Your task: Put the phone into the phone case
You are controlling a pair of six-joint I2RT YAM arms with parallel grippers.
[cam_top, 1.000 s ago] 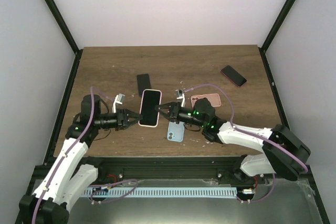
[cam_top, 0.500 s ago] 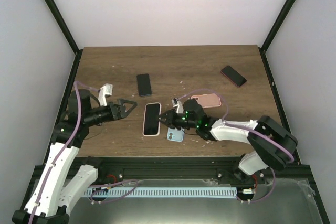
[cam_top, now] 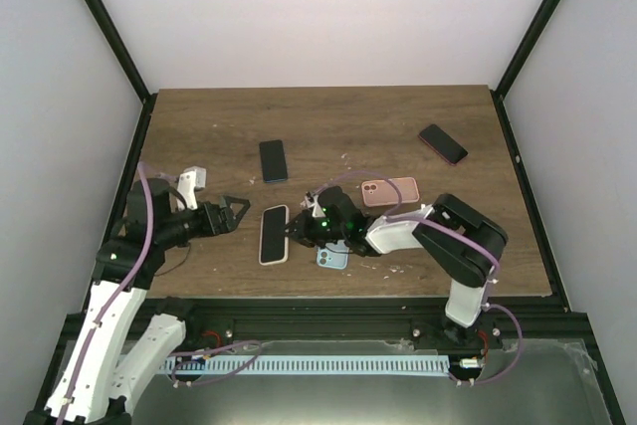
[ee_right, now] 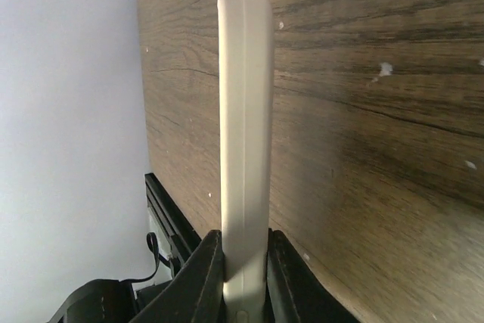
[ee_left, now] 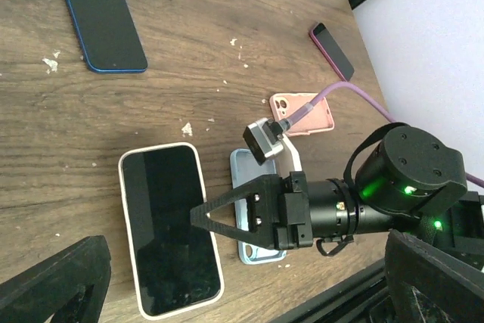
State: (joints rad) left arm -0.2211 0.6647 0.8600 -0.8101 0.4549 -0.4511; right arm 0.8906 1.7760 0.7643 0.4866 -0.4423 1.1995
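**Right pincer clamps the cased phone's edge; left pincer stands wide beside it**

The right pincer [cam_top: 296, 231] is closed narrow on the long edge of the phone [cam_top: 273, 234]. In the right wrist view its two dark fingers [ee_right: 203, 277] press on either side of a thin cream slab seen edge-on, which is the cream case [ee_right: 246, 111]. The phone's dark screen faces up with the cream rim all around it. The phone and case are held above the wooden desk [cam_top: 348, 116], straight ahead of the right pincer's tips. The gripped edge is raised off the wood.

The left pincer [cam_top: 237, 212] is spread wide and holds nothing. In its own camera view its fingers [ee_left: 53, 281] sit at the far corners of the frame. The phone lies just beyond its tips, between the two pincers, and does not touch this one.

A pale blue case [cam_top: 333, 260] lies partly under the body of the right pincer, just behind its fingers. A pink case [cam_top: 390, 191] lies further back, beside that arm's wrist. A dark blue phone [cam_top: 274, 160] lies apart from both pincers, toward the far side of the desk. A dark phone with a magenta rim [cam_top: 443, 143] lies well away — past the pink case.
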